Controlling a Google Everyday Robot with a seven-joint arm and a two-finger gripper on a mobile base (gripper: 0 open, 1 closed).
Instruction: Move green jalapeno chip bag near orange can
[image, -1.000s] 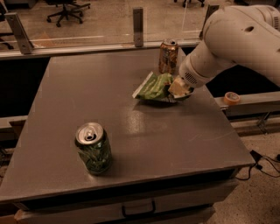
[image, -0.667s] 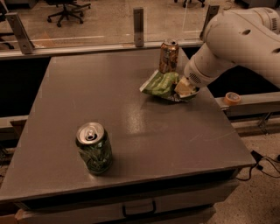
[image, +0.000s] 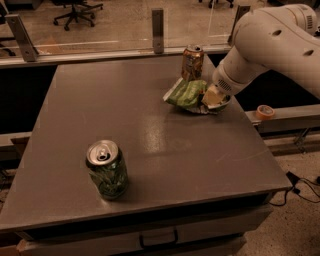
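Note:
The green jalapeno chip bag (image: 186, 94) lies at the far right of the grey table, just in front of the orange can (image: 192, 62), which stands upright near the table's back edge. My gripper (image: 212, 99) is at the bag's right end, opening, with the white arm reaching in from the upper right. The bag's right end is hidden behind the gripper.
A green-patterned can (image: 106, 169) with a silver top stands at the front left of the table (image: 90, 105). A glass barrier with metal posts (image: 158, 22) runs behind the table. A roll of orange tape (image: 264, 111) sits on a ledge to the right.
My gripper has dragged the chip bag a little to the right and back, closer to the orange can. The green can has not moved.

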